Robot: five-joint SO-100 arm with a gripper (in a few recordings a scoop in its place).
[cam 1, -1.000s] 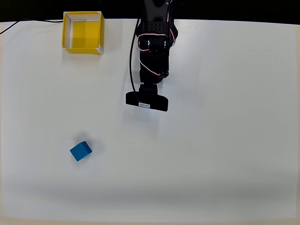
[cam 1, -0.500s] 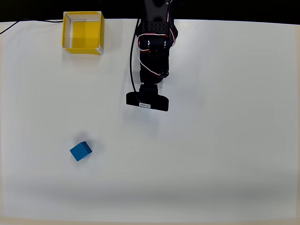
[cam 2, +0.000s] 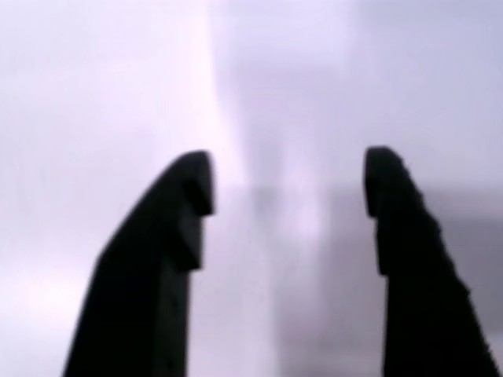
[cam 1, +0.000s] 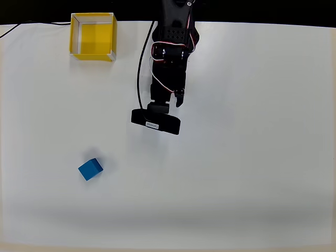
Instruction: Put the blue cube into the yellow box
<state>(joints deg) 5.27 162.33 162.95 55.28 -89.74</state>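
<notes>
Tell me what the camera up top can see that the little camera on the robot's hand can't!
The overhead view alone has the blue cube sitting on the white table toward the lower left, the yellow box at the upper left with nothing inside it, and the black arm reaching down from the top edge. The wrist view alone has the two dark fingers up close, standing apart with a wide gap and nothing between them, so the gripper is open. Both views share the pale table surface.
</notes>
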